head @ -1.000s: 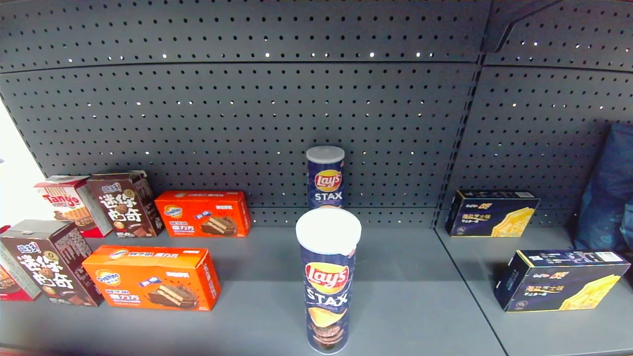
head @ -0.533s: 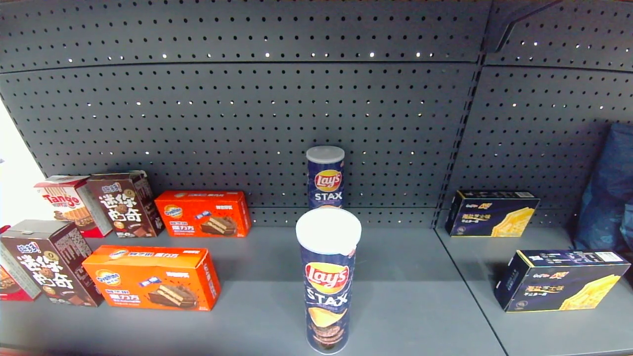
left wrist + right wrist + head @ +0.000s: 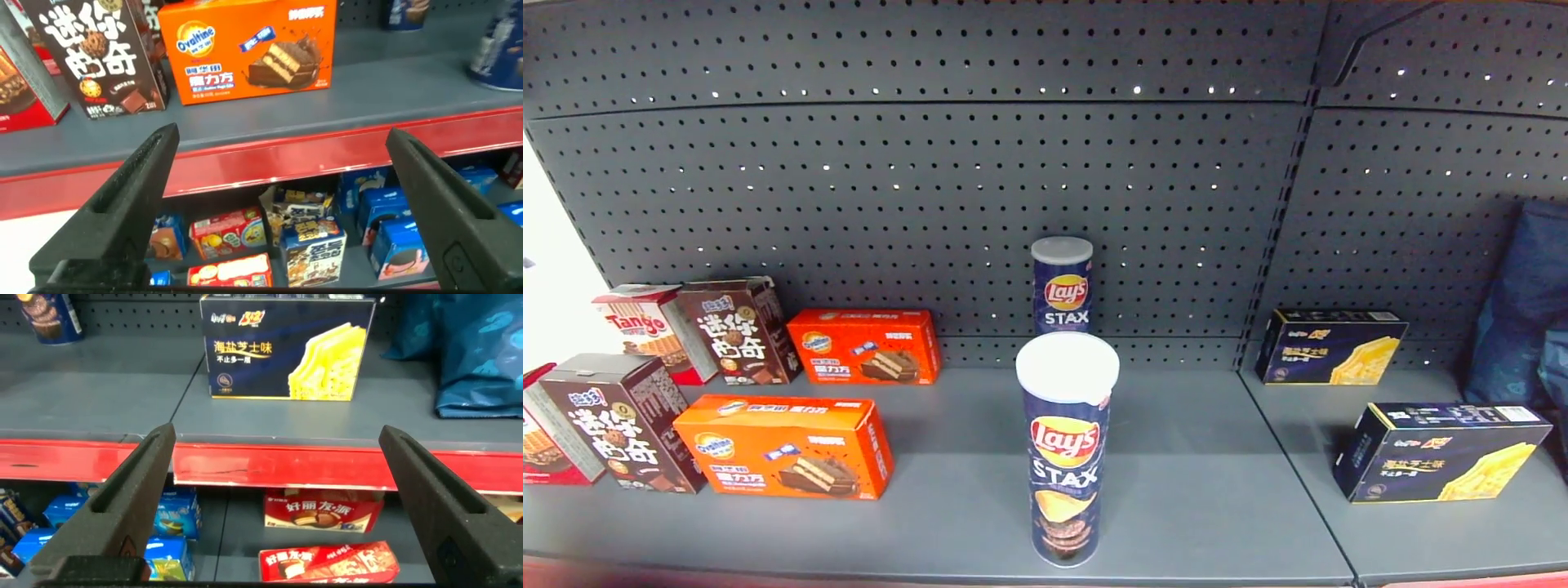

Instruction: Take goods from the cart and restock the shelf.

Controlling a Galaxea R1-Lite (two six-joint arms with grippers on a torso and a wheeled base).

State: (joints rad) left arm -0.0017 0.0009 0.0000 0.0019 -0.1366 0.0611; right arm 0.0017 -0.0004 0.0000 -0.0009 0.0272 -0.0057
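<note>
Looking from the head view, we see a tall dark blue chip can [image 3: 1066,449] with a white lid standing upright near the front edge of the grey shelf [image 3: 1201,490]. A second chip can [image 3: 1062,282] stands upright behind it against the perforated back panel [image 3: 890,204], its lower part hidden by the front one. To the left lie the front orange box [image 3: 784,447] and the rear orange box [image 3: 866,346], flanked by the front brown box [image 3: 621,420], the rear brown box [image 3: 739,331] and a red-and-white wafer box [image 3: 645,327]. To the right sit the front dark blue box [image 3: 1441,451] and the rear dark blue box [image 3: 1331,346], both with yellow pictures. A blue bag [image 3: 1523,310] is cut off by the picture's edge. Every pack carries a printed label turned toward us.

In the left wrist view, we find the left tool [image 3: 282,135] released, its black fingers [image 3: 122,212] spread wide and grasping nothing, just before the shelf's red front strip [image 3: 286,155]. Beyond it sit the front orange box and front brown box. Below, small snack packs [image 3: 310,237] are partly hidden by the fingers.

In the right wrist view, the right tool [image 3: 278,434] is likewise released and holds nothing, before the same red strip. The front dark blue box lies beyond it, and red cartons [image 3: 323,514] lie on the level below.
</note>
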